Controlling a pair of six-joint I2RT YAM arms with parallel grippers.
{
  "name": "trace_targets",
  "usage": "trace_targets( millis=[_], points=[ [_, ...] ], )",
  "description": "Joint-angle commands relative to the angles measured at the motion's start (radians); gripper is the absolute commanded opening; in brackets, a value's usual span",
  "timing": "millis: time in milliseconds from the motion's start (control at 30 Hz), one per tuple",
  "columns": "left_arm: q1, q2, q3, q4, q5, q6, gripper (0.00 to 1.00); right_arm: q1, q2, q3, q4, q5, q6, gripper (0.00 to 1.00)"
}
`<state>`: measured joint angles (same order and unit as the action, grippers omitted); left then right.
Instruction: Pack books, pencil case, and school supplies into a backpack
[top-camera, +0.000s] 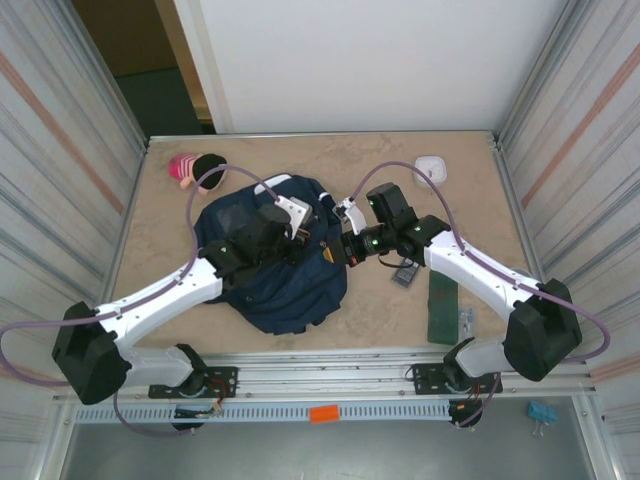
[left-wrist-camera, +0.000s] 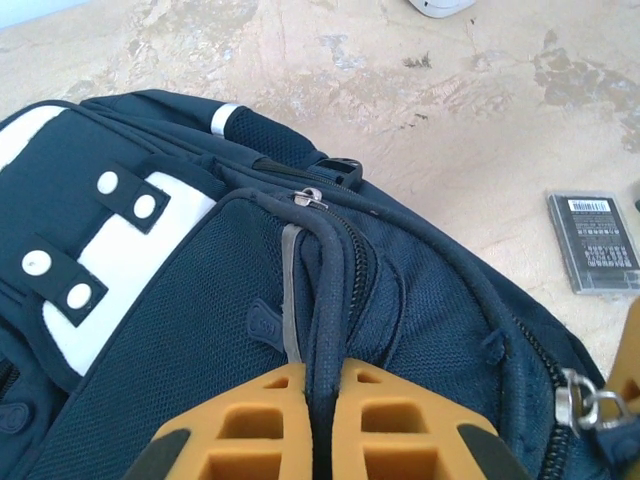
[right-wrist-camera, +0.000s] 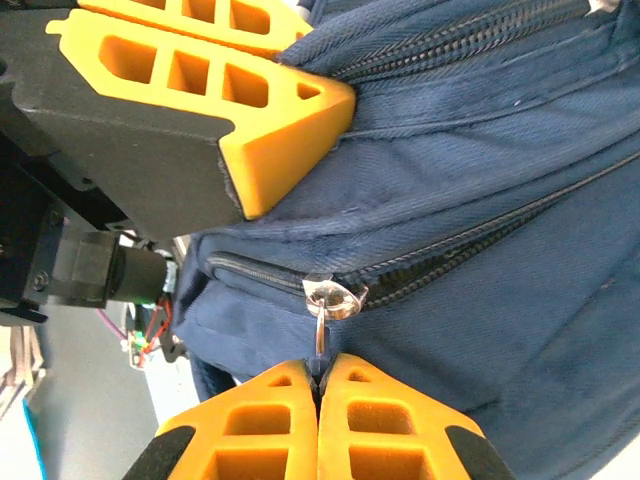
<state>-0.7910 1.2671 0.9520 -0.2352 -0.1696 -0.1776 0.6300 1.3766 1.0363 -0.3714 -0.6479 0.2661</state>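
The navy backpack (top-camera: 285, 285) lies flat mid-table. My left gripper (left-wrist-camera: 320, 372) is shut on a raised piped seam of the backpack (left-wrist-camera: 170, 330) beside a zipper. My right gripper (right-wrist-camera: 318, 364) is shut on the metal zipper pull (right-wrist-camera: 320, 325) of the backpack (right-wrist-camera: 480, 200), at its right side; the left gripper's orange fingers (right-wrist-camera: 270, 100) sit just above. From above, both grippers meet at the bag's upper right, left gripper (top-camera: 297, 243), right gripper (top-camera: 346, 247). A dark green book (top-camera: 443, 308) and a dark grey slab (top-camera: 404, 273) lie to the right. A pink-and-black pencil case (top-camera: 195, 167) lies back left.
A white square device (top-camera: 430, 167) sits at the back right. A tiny clear item (top-camera: 466, 320) rests beside the green book. The grey slab (left-wrist-camera: 596, 255) lies on bare table just past the bag. Corrugated walls close in both sides.
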Motion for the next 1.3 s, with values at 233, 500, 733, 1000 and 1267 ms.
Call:
trace_targets(
  millis=[233, 500, 733, 1000, 1267],
  points=[
    [0.052, 0.082, 0.065, 0.158, -0.067, -0.126, 0.0, 0.098, -0.047, -0.022, 0.008, -0.007, 0.17, 0.0],
    [0.052, 0.082, 0.064, 0.237, 0.003, -0.172, 0.0, 0.165, -0.051, -0.13, 0.222, 0.03, 0.31, 0.0],
    [0.068, 0.019, 0.012, 0.305, 0.161, 0.039, 0.0, 0.103, -0.166, -0.176, 0.225, 0.093, 0.333, 0.5],
    [0.139, -0.045, -0.029, 0.331, 0.511, 0.25, 0.0, -0.06, -0.237, -0.297, 0.463, 0.081, 0.621, 0.68],
    [0.173, -0.042, -0.023, 0.324, 0.721, 0.331, 0.0, -0.006, -0.162, -0.279, 0.575, 0.134, 0.737, 0.71]
  ],
)
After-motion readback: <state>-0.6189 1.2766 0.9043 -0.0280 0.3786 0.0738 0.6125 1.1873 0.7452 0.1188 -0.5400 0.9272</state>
